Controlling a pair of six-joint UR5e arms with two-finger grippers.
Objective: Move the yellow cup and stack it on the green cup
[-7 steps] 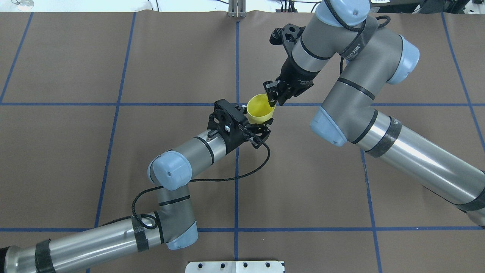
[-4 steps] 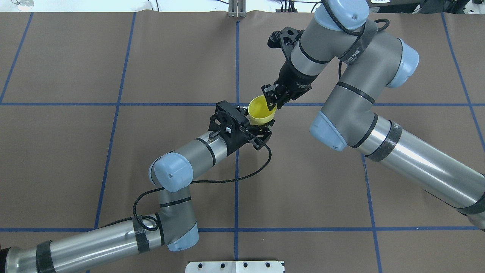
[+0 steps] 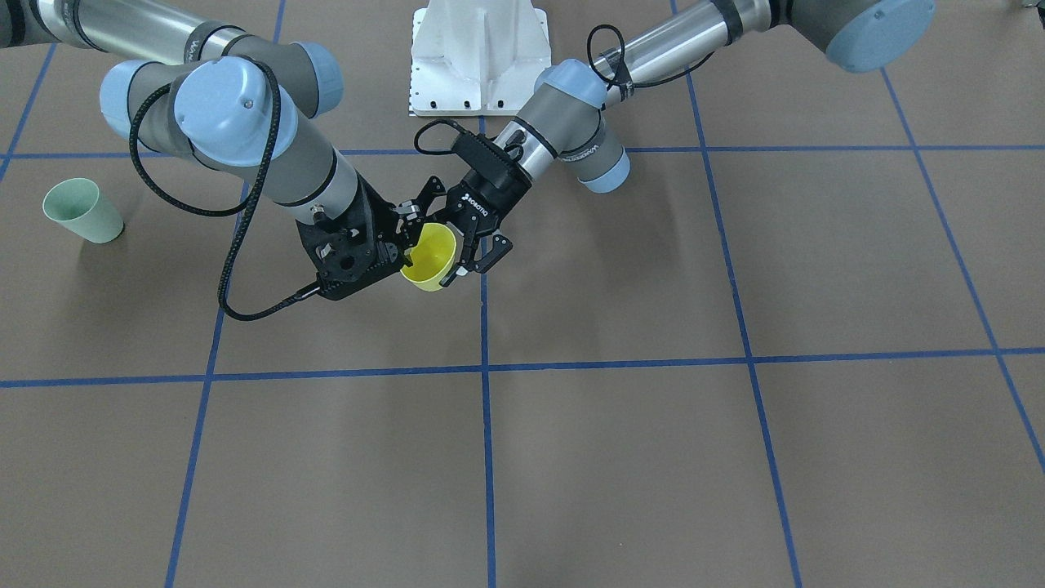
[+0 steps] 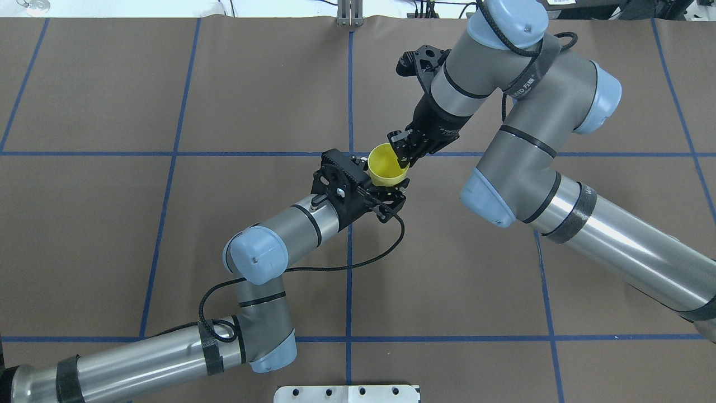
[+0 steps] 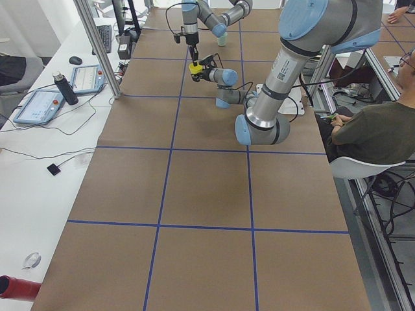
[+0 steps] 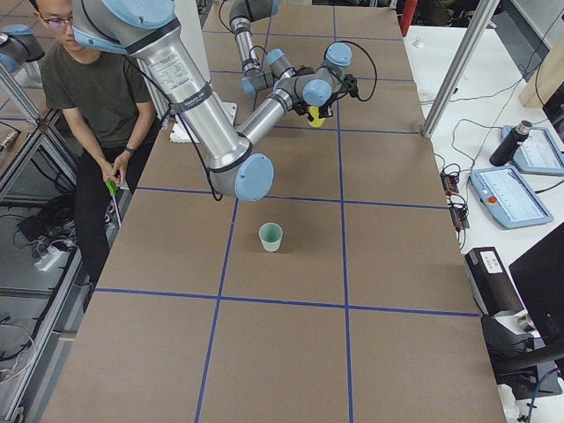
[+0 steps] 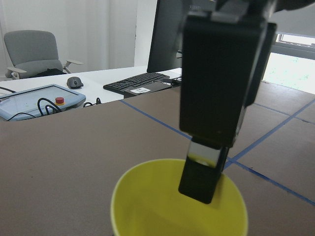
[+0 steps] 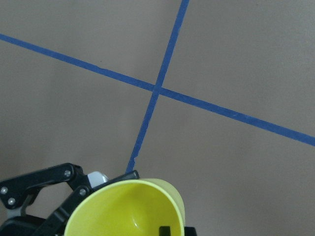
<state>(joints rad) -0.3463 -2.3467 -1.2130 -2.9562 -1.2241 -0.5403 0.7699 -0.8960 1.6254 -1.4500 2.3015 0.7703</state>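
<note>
**Handing over the small bright yellow tapered plastic cup (image 4: 385,166) in mid-air**

Midway through the transfer, by the look of it. Gripping the yellow cup low on its body with the left fingers (image 3: 490,253), apparently closed on it from the side, mouth upward and clear above the brown bench (image 4: 168,252). Reaching down from above with the right fingers (image 7: 199,182): one inside the rim near the far wall, the other hidden outside it. Cannot tell whether pinched onto the wall or merely straddling it.

Next, most likely: clamp the right fingers firmly on the rim, and only then spread the left fingers and back them away sideways without dragging the cup. After that, carry over to the small pale mint-green tapered plastic cup (image 3: 82,211), standing upright on the bench well apart from both sets of fingers, out on the right fingers' side. Lower in squarely, base first.

Reads "ROBOTIQ" (image 3: 473,209) in white just behind the left fingers. More white print on the dark strap (image 4: 526,84) well behind the right fingers, too small to read in full.
</note>
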